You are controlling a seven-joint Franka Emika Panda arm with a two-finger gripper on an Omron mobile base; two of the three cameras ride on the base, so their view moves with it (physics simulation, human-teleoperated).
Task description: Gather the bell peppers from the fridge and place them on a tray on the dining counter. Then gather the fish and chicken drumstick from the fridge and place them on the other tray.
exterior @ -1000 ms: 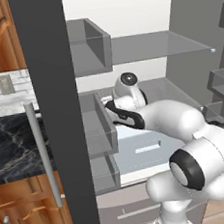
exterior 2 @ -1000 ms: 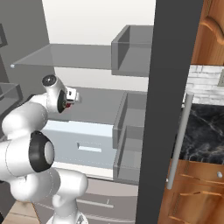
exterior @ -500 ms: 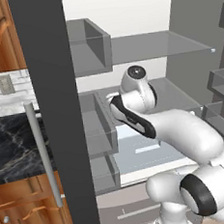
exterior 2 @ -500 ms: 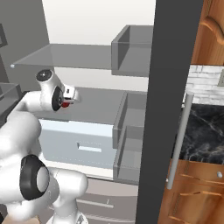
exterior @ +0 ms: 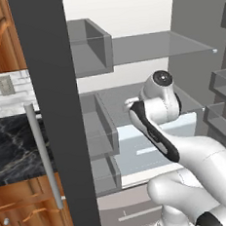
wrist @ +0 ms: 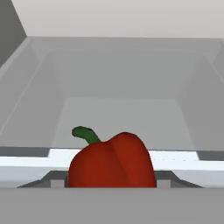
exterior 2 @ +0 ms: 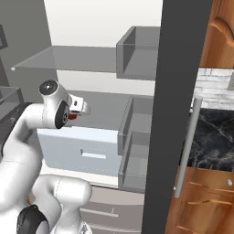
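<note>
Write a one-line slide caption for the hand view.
Glossy red bell pepper with a curled green stem sits close before the hand camera, above a pale grey fridge drawer.

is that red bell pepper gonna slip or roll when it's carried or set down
The red bell pepper has a smooth, glossy, rounded skin, so it may slip in a light grip. Its lobed, bulging body would probably rock or roll once set down. It looks stiff rather than floppy.

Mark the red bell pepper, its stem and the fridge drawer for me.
red bell pepper (wrist: 113, 162), hand view, on its front lobe.
stem (wrist: 86, 133), hand view, on the green curl.
fridge drawer (exterior 2: 77, 151), right base view, on its pale front.
</note>
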